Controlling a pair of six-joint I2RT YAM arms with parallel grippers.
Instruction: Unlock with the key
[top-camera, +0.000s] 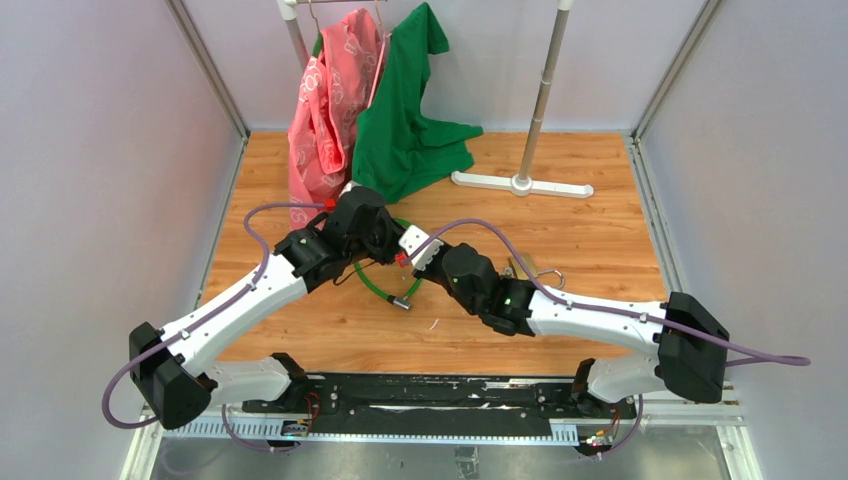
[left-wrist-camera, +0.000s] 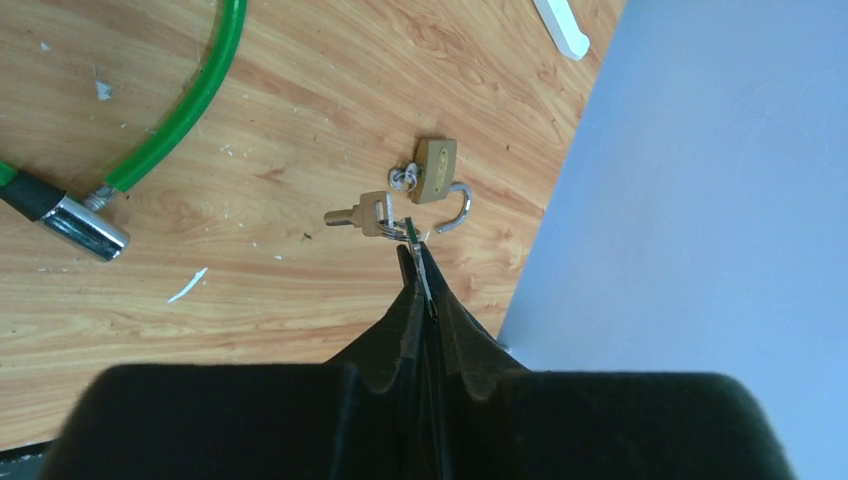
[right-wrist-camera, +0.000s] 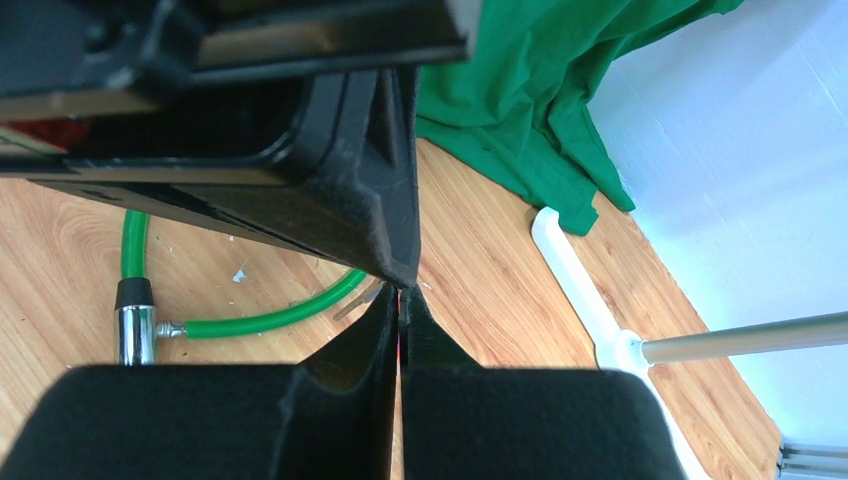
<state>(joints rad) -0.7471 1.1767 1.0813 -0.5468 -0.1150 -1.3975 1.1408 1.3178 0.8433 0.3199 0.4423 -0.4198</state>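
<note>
The key (left-wrist-camera: 422, 276) is a thin silvery strip seen edge-on, pinched between my left gripper's (left-wrist-camera: 417, 262) black fingers, its end poking past the tips. The green cable lock (left-wrist-camera: 190, 100) curves across the wooden floor at upper left, its chrome end (left-wrist-camera: 88, 228) lying apart from the gripper. From above, both grippers meet over the cable lock (top-camera: 372, 283): the left gripper (top-camera: 385, 238) reaches in from the left and the right gripper (top-camera: 408, 258) from the right. My right gripper (right-wrist-camera: 401, 297) is shut, tips right under the left fingers (right-wrist-camera: 385, 200); nothing clear shows between its pads.
A brass padlock (left-wrist-camera: 436, 168) with its shackle swung open lies next to a small bunch of keys (left-wrist-camera: 372, 213), right of the arms (top-camera: 520, 268). A clothes rack's white base (top-camera: 520, 183) and hanging pink and green garments (top-camera: 400, 110) stand at the back. Grey walls enclose the floor.
</note>
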